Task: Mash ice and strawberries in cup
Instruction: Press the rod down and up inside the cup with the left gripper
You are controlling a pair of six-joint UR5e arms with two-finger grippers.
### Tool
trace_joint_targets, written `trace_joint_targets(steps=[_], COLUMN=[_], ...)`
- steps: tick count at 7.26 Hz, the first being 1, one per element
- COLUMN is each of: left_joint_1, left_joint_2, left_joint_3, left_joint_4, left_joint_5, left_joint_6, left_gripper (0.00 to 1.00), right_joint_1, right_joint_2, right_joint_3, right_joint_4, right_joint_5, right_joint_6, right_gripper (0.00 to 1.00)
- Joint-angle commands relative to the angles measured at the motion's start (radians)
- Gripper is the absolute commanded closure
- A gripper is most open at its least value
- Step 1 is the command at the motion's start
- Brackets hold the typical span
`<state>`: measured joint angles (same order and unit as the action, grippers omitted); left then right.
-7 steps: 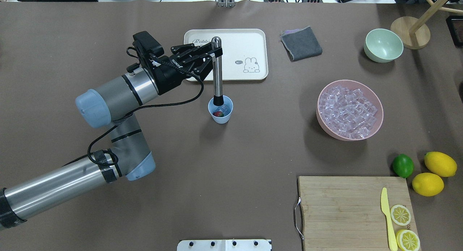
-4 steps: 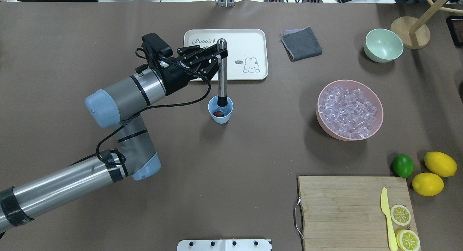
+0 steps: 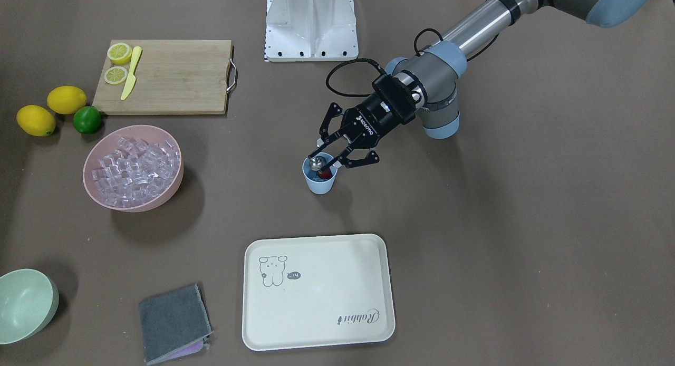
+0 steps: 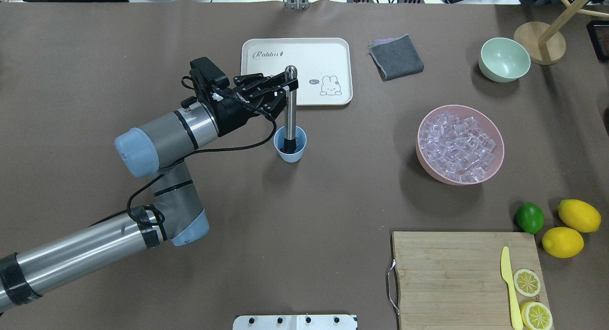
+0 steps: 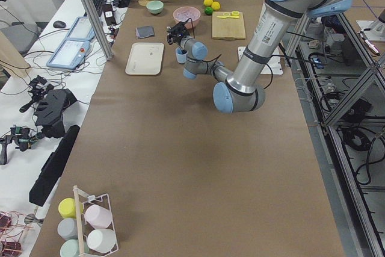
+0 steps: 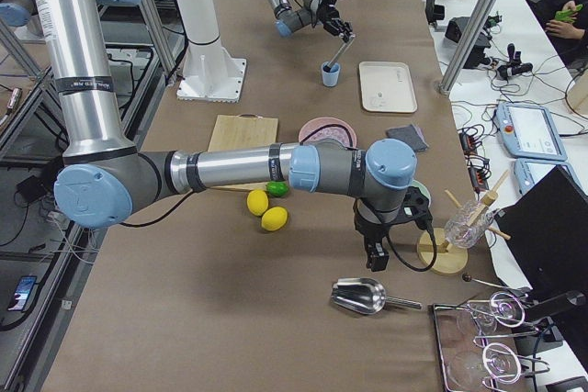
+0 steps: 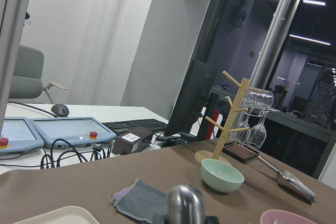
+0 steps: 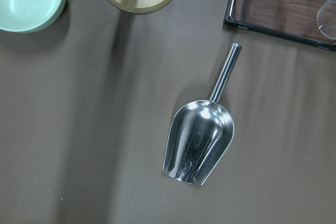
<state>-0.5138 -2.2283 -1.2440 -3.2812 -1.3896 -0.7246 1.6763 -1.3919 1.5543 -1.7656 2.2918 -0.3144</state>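
Note:
The light blue cup (image 4: 290,153) stands mid-table, also in the front view (image 3: 319,184). My left gripper (image 4: 287,83) is shut on the top of an upright steel muddler (image 4: 289,111), whose black tip is down inside the cup. A bit of the red strawberry (image 3: 327,173) shows beside the tip. Ice in the cup is hidden. The heap of ice cubes (image 4: 457,144) fills the pink bowl (image 4: 497,164). The muddler's knob shows in the left wrist view (image 7: 185,203). My right gripper (image 6: 375,259) hangs over a steel scoop (image 8: 199,140); it is open.
A cream tray (image 4: 333,52) lies just behind the cup. A grey cloth (image 4: 396,57), pale green bowl (image 4: 504,60) and wooden rack base (image 4: 539,42) stand at the back right. A cutting board (image 4: 464,277) with knife and lemon slices, a lime (image 4: 530,218) and lemons are front right.
My left gripper has shifted right and come down with the muddler. The tip has sunk deeper into the cup, and the strawberry is now mostly covered.

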Motion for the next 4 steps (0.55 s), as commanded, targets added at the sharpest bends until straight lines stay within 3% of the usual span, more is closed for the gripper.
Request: trace_joint_targets(steps=[1, 4], left_joint_1=[0.02, -0.02], left_joint_2=[0.001, -0.028], left_joint_3=[0.001, -0.014], left_joint_4=[0.0, 0.006], left_joint_5=[0.021, 0.012], left_joint_6=[0.001, -0.01], left_gripper=[0.8, 0.81], right_joint_1=[0.002, 0.016], right_joint_2=[-0.001, -0.013], right_joint_3=[0.001, 0.007], right_joint_4=[0.0, 0.0], right_joint_5=[0.0, 0.002], right_joint_6=[0.0, -0.023], right_gripper=[0.01, 0.01])
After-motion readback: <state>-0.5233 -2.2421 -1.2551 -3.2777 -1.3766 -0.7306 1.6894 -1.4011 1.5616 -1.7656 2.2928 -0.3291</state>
